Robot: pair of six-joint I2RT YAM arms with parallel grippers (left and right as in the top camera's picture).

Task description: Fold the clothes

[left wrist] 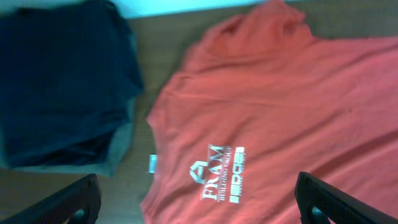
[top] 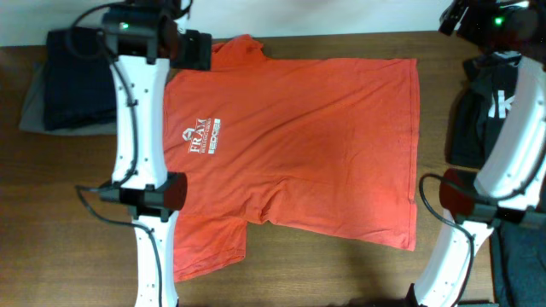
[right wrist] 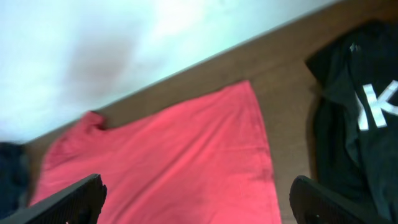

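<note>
The orange-red T-shirt (top: 299, 145) lies spread flat on the brown table, collar to the left and hem to the right. Its small white chest logo (top: 203, 136) faces up. One sleeve (top: 209, 247) points to the front, the other (top: 235, 51) to the back. My left gripper (left wrist: 199, 196) is open and empty, held above the collar and logo (left wrist: 217, 174). My right gripper (right wrist: 196, 196) is open and empty, held above the shirt's far hem corner (right wrist: 249, 124). Neither gripper touches the cloth.
A pile of dark folded clothes (top: 72, 81) lies at the table's back left, beside the shirt's collar; it also shows in the left wrist view (left wrist: 62, 81). A black garment with a white K (top: 490, 107) lies at the right edge, also in the right wrist view (right wrist: 367, 124).
</note>
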